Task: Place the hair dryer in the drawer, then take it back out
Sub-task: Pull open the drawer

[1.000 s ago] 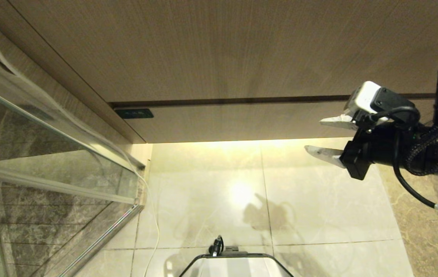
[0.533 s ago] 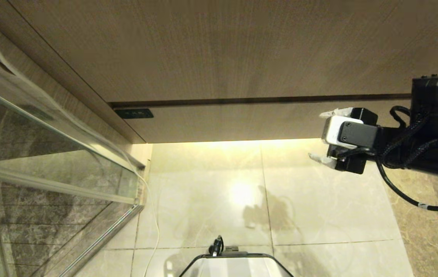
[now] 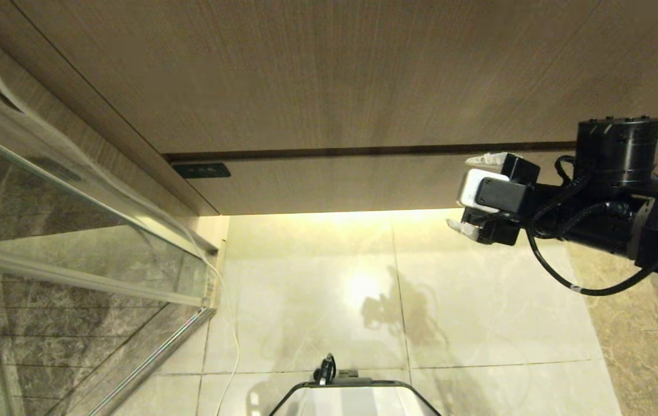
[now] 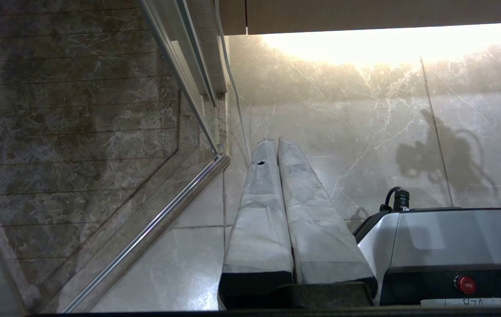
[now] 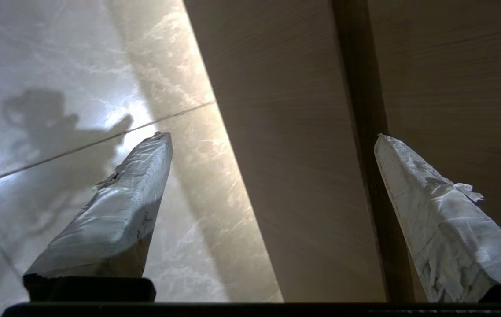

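Wood-grain cabinet panel (image 3: 317, 75) fills the space above the right hand (image 3: 468, 193), with the closed drawer (image 3: 340, 184) below it, its front level with that hand and its dark label (image 3: 201, 170) at the far corner. Marble floor (image 3: 317, 300) lies under the hand. That right hand sits close before the drawer front, fingers (image 5: 114, 211) spread wide, holding nothing. The left hand (image 4: 275, 145) hangs over the floor, fingers pressed together. No view shows the hair dryer.

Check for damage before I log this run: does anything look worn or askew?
The tape wrapping on the right gripper is frayed, a loose flap sticking out from one finger. The drawer sits shut and flush.
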{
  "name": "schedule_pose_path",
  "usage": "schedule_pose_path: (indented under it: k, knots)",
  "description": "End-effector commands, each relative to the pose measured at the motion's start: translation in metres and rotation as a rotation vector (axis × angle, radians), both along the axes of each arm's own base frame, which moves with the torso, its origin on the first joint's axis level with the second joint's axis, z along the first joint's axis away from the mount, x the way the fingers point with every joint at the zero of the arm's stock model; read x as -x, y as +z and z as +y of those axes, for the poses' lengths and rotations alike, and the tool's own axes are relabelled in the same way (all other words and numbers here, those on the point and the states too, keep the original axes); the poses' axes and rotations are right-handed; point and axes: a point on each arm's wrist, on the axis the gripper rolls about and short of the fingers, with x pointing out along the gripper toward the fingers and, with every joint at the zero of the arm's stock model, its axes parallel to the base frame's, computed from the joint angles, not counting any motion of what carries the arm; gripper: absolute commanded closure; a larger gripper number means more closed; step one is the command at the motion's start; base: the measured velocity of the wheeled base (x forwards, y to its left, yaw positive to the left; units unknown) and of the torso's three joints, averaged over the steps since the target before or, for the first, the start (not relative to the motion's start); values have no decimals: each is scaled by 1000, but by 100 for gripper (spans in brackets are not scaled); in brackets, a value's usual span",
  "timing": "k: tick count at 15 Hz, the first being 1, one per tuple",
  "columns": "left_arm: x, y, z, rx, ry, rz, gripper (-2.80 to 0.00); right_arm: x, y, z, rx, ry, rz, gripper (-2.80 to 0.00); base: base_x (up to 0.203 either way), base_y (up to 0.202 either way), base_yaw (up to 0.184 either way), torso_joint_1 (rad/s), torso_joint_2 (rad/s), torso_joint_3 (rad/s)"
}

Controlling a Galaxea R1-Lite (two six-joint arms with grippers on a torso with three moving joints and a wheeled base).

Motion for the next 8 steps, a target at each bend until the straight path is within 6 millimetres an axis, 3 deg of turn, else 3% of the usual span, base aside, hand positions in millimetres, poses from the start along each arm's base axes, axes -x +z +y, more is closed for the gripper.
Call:
schedule_pose_path:
  k: [1, 8]
  knots:
    - [0, 0, 0, 0, 1, 1, 0, -14, -11, 5, 14, 1, 6, -280, 0, 0, 0, 0, 0, 0]
    - [0, 0, 0, 0, 0, 0, 0, -42, -18, 10, -77, -73, 23, -280, 0, 0, 0, 0, 0, 0]
